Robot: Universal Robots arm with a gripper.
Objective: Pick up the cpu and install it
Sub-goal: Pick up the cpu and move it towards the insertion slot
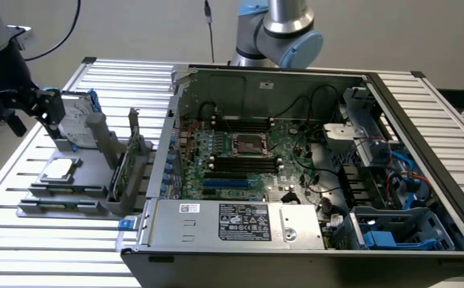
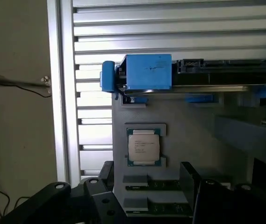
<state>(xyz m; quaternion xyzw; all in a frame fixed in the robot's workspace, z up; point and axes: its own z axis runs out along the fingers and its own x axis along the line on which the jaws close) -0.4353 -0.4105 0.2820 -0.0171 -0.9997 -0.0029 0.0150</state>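
The cpu (image 1: 61, 170) is a small flat square chip with a dull silvery top. It lies in a recess of the grey holder (image 1: 35, 207) on the slatted table, at the exterior view's left. My black gripper (image 1: 32, 120) hangs open above the holder, higher than the cpu and beside the upright hard drive (image 1: 75, 123), with nothing between its fingers. In the wrist view the cpu (image 2: 143, 147) lies just beyond my dark fingers (image 2: 97, 198). The motherboard socket (image 1: 248, 144) sits in the middle of the open computer case.
The hard drive with blue brackets (image 2: 147, 72) stands behind the cpu. Upright cards (image 1: 128, 171) stand in the holder's right side, between the cpu and the case wall (image 1: 171, 120). Cables and a power supply (image 1: 240, 222) crowd the case.
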